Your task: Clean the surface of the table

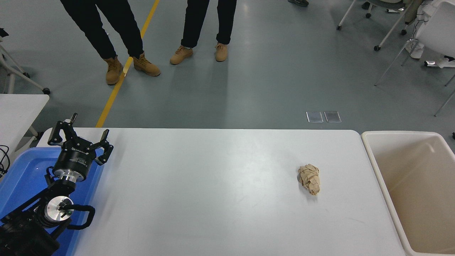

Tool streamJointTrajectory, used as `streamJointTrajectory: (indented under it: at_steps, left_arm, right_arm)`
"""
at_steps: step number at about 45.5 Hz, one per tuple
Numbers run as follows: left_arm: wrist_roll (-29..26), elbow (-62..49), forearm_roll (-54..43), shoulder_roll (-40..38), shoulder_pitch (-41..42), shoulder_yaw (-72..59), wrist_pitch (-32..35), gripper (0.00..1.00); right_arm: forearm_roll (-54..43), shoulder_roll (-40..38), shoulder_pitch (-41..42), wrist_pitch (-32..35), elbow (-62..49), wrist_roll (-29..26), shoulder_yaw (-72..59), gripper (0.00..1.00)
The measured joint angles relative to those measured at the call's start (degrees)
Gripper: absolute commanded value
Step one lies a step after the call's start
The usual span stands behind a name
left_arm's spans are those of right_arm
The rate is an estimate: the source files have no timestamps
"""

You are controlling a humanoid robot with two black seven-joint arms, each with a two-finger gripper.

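Head view shows one wide white table surface (213,192) filling the near half of the scene, its near edge cut off by the frame. One crumpled brown paper wad (309,179) lies on it toward the right, well apart from everything else. One left gripper (79,137) sits at the near left, over the far right corner of one blue tray (25,170); its black fingers (105,136) are spread wide, holding nothing. The arm behind it runs out of the near left corner, so only part of it shows. No right arm is visible. One beige bin (408,185) stands just beside the table's right end, cut off at the right and near edges. One smaller white table (17,106) pokes in at the left edge. On the grey floor beyond, two people (117,32) stand, seen only from the legs down, with four tan boots (181,54) between them. Chair legs at the far right are only partly in frame.
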Motion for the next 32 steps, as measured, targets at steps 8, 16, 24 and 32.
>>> streamJointTrajectory:
  at_steps: [8, 16, 24, 32]
  left_arm:
    - [0.0, 0.0, 0.0, 0.0, 0.0, 0.0, 0.0, 0.99]
    - [0.0, 0.0, 0.0, 0.0, 0.0, 0.0, 0.0, 0.99]
    - [0.0, 0.0, 0.0, 0.0, 0.0, 0.0, 0.0, 0.99]
    - [0.0, 0.0, 0.0, 0.0, 0.0, 0.0, 0.0, 0.99]
  right_arm:
    - [4.1, 0.2, 0.0, 0.3, 4.6, -0.8, 1.9, 0.99]
    - [7.1, 0.3, -0.3, 0.3, 9.6, -1.1, 2.7, 0.99]
    - [8.3, 1.2, -0.7, 0.6, 13.4, -1.0, 3.2, 0.99]
    - [7.9, 3.3, -1.6, 2.7, 15.3, -0.3, 3.4, 0.99]
